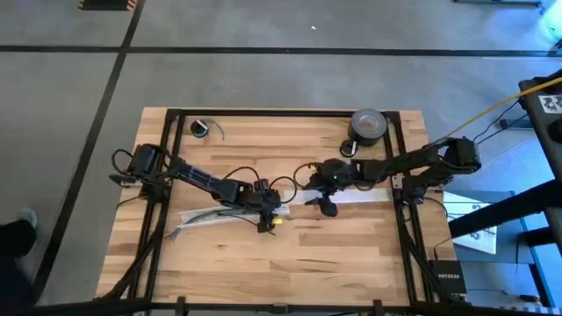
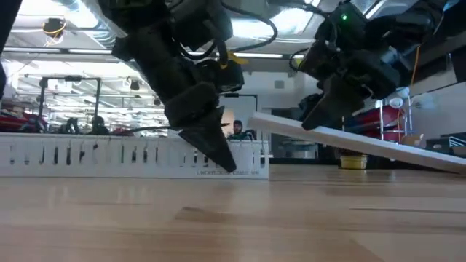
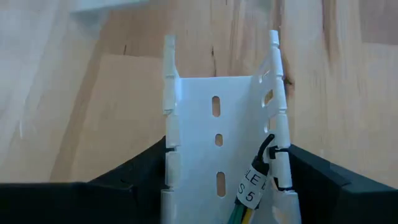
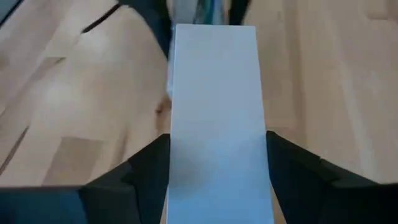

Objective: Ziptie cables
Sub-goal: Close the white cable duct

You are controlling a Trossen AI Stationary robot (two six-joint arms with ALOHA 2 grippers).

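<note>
From above, a grey tape roll is seen near the wooden worktop's far edge. The left gripper and right gripper are met mid-worktop.

At table height, a slotted white duct is seen to the left of a tilted white lid.

At the left wrist, jaws are closed on the duct; the cables lie inside it.

At the right wrist, the lid is clamped.

Cables: green and yellow wires with a printed white label, lying inside a white slotted channel; ziptie not discernible.
</note>
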